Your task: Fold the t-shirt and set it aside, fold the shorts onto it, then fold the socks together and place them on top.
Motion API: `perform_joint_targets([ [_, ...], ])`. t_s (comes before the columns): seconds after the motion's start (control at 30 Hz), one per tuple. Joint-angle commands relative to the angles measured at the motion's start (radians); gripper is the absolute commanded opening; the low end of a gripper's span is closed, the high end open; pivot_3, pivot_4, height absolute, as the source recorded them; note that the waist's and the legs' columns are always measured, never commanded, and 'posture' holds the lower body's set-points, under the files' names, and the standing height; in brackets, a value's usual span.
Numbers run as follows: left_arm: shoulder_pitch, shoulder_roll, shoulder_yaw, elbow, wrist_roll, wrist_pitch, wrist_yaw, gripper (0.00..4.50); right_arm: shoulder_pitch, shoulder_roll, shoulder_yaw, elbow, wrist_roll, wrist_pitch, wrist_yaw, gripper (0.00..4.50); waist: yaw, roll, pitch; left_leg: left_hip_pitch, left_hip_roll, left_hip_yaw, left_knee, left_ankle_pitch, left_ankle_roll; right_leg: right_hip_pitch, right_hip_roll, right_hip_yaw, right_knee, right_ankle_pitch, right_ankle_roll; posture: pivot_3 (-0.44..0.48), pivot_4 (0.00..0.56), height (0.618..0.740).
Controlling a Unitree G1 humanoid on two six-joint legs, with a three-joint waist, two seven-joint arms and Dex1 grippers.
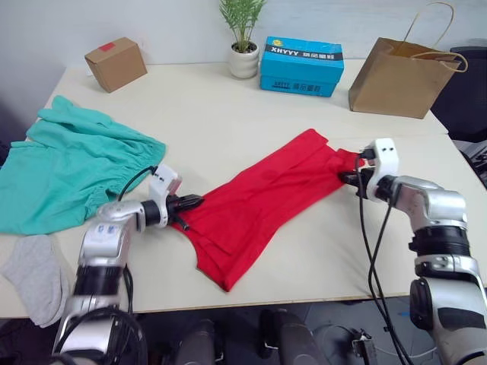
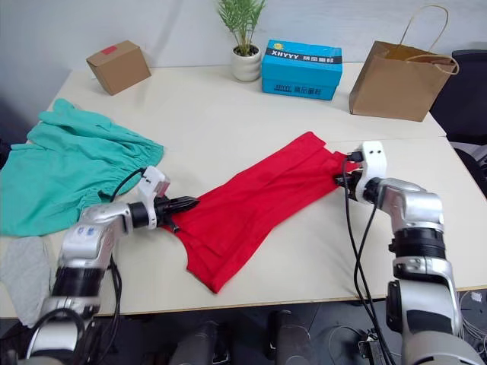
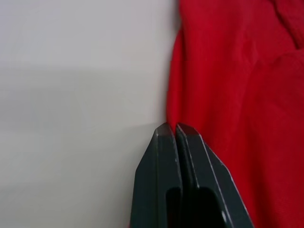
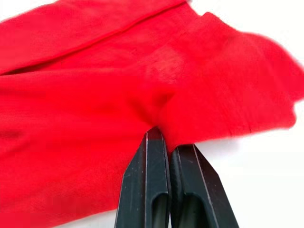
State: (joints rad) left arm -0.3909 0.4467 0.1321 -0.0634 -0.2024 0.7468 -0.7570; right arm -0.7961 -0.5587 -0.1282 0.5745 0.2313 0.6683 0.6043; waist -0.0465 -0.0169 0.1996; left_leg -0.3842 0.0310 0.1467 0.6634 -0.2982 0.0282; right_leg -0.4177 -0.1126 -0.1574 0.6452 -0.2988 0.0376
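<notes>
So, in the left eye view you have the t-shirt (image 1: 262, 194) lying as a long, partly folded band across the counter (image 1: 228, 114), stretched between your two tools. The left tool (image 1: 192, 202) is clenched on the shirt's near-left edge, and the right tool (image 1: 348, 178) is clenched on its far-right end. Out beyond the left tool, on the side away from the shirt, the shorts (image 1: 65, 167) lie spread and unfolded, and the socks (image 1: 34, 277) sit behind that tool near the counter's front edge, untouched.

In the right eye view you see the same layout: the shirt runs straight from one tool to the other, with the shorts close beside the left one.

In the left wrist view the tool's fingers (image 3: 164, 161) are pressed together with the red cloth edge pinched right at their tips; bare counter lies to one side of them and shirt to the other.

In the right wrist view the fingers (image 4: 149, 175) are likewise closed, gripping a gathered pucker of shirt at their tips, the cloth fanning out ahead.

By my reading, you are still in the first step: the shirt is narrowed lengthwise but not yet folded short or set aside. The shorts and socks steps remain entirely ahead.
</notes>
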Motion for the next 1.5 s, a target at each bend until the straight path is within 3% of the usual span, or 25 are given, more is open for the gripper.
perform_joint_targets([
  [0.03, 0.095, -0.032, 0.021, -0.285, -0.054, 0.13, 0.106, 0.05, -0.062, 0.021, 0.028, 0.089, -0.045, -0.146, 0.005, 0.0, 0.008, 0.0, 0.0, 0.0, 0.0, 0.0, 0.0, 0.0, 0.0, 0.0, 0.0, 0.0, 0.0, 0.0, 0.0, 0.0, 0.15, 0.74],
  [0.23, 0.184, -0.048, 0.02, -0.446, -0.065, 0.147, 0.202, 0.05, -0.11, 0.045, 0.038, 0.191, -0.057, -0.222, 0.041, 0.0, 0.023, 0.0, 0.0, 0.0, 0.0, 0.0, 0.001, 0.001, 0.0, 0.0, 0.0, 0.0, -0.002, 0.0, 0.0, 0.0, 0.15, 0.74],
  [0.37, 0.191, -0.017, 0.065, -0.443, -0.152, 0.208, 0.168, 0.0, -0.068, -0.031, 0.055, 0.073, -0.014, -0.098, 0.215, 0.93, 0.023, 0.0, 0.0, 0.0, 0.0, -0.001, 0.001, 0.001, 0.0, 0.0, -0.001, 0.0, -0.001, 0.0, 0.0, 0.0, 0.15, 0.74],
  [0.4, 0.181, 0.021, 0.062, -0.425, -0.154, 0.226, 0.155, 0.45, -0.052, -0.059, 0.058, 0.028, 0.002, -0.046, 0.257, 1.34, 0.023, 0.0, 0.0, -0.001, 0.0, -0.001, 0.0, 0.001, 0.0, 0.0, -0.001, 0.0, -0.001, 0.0, 0.0, 0.0, 0.15, 0.74],
  [0.5, 0.14, 0.105, 0.081, -0.384, -0.221, 0.331, 0.11, 1.22, 0.006, -0.138, 0.074, -0.106, 0.041, 0.091, 0.351, 2.29, 0.025, 0.001, 0.0, -0.001, 0.0, -0.002, 0.0, 0.001, 0.0, 0.0, 0.0, -0.001, -0.002, 0.0, 0.0, 0.0, 0.15, 0.74],
  [0.6, 0.064, 0.261, 0.053, -0.282, -0.24, 0.288, -0.02, 2.21, 0.121, -0.254, 0.068, -0.331, 0.149, 0.276, 0.471, 3.39, 0.029, 0.001, 0.001, -0.002, 0.0, -0.003, 0.0, 0.001, 0.0, 0.0, -0.001, -0.002, -0.003, 0.0, 0.0, 0.0, 0.15, 0.74],
  [0.7, -0.024, 0.369, -0.008, -0.176, -0.244, 0.244, -0.127, 3.18, 0.213, -0.306, 0.027, -0.536, 0.274, 0.46, 0.497, 4.43, 0.032, 0.001, 0.001, -0.001, 0.0, -0.003, 0.0, 0.001, 0.0, 0.0, -0.001, -0.002, -0.005, 0.0, -0.001, 0.0, 0.15, 0.74],
  [0.8, -0.172, 0.365, -0.077, -0.037, -0.224, 0.183, -0.171, 4.12, 0.29, -0.276, -0.023, -0.742, 0.42, 0.678, 0.457, 4.5, 0.039, 0.002, 0.001, -0.001, 0.0, -0.003, 0.0, 0.0, -0.001, -0.001, -0.001, -0.002, -0.005, 0.0, -0.001, 0.0, 0.15, 0.74],
  [0.93, -0.423, 0.215, -0.169, 0.243, -0.168, 0.082, -0.16, 4.12, 0.362, -0.041, -0.093, -0.933, 0.514, 0.911, 0.283, 4.5, 0.056, 0.0, 0.0, -0.001, 0.0, -0.004, 0.0, 0.0, -0.001, 0.0, -0.001, -0.002, -0.004, 0.0, -0.001, 0.0, 0.15, 0.74],
  [1.0, -0.495, 0.169, -0.203, 0.354, -0.14, 0.038, -0.179, 4.12, 0.389, 0.036, -0.098, -0.962, 0.537, 0.943, 0.194, 4.5, 0.06, 0.0, 0.0, -0.003, -0.001, -0.004, 0.001, 0.0, 0.0, -0.001, -0.001, -0.002, -0.003, 0.0, -0.001, 0.0, 0.15, 0.74],
  [1.1, -0.664, 0.039, -0.241, 0.696, -0.066, -0.113, -0.162, 4.12, 0.44, 0.129, -0.052, -0.978, 0.635, 0.946, 0.044, 4.5, 0.067, -0.001, 0.0, -0.004, -0.002, -0.002, 0.002, 0.0, 0.001, -0.001, -0.001, -0.002, -0.001, 0.0, 0.0, 0.0, 0.15, 0.74],
  [1.3, -0.859, -0.091, -0.225, 1.135, 0.004, -0.231, -0.181, 4.12, 0.452, 0.176, -0.046, -0.922, 0.85, 0.946, -0.186, 4.5, 0.047, -0.001, 0.0, -0.005, -0.002, -0.002, 0.001, -0.001, 0.003, -0.002, 0.0, -0.003, -0.002, 0.001, 0.001, 0.0, 0.15, 0.74],
  [1.43, -0.897, -0.144, -0.239, 1.264, 0.068, -0.321, -0.178, 4.12, 0.448, 0.182, -0.024, -0.887, 0.979, 0.946, -0.322, 4.5, 0.035, -0.001, 0.0, -0.005, -0.001, -0.002, 0.0, 0.0, 0.002, -0.003, 0.0, -0.003, -0.002, 0.001, 0.001, 0.0, 0.15, 0.74],
  [1.5, -0.901, -0.166, -0.238, 1.3, 0.096, -0.346, -0.156, 4.15, 0.452, 0.183, -0.008, -0.876, 1.029, 0.946, -0.377, 4.13, 0.031, -0.001, 0.0, -0.005, -0.001, -0.002, 0.0, 0.0, 0.002, -0.003, 0.0, -0.003, -0.002, 0.001, 0.001, 0.0, 0.15, 0.74],
])
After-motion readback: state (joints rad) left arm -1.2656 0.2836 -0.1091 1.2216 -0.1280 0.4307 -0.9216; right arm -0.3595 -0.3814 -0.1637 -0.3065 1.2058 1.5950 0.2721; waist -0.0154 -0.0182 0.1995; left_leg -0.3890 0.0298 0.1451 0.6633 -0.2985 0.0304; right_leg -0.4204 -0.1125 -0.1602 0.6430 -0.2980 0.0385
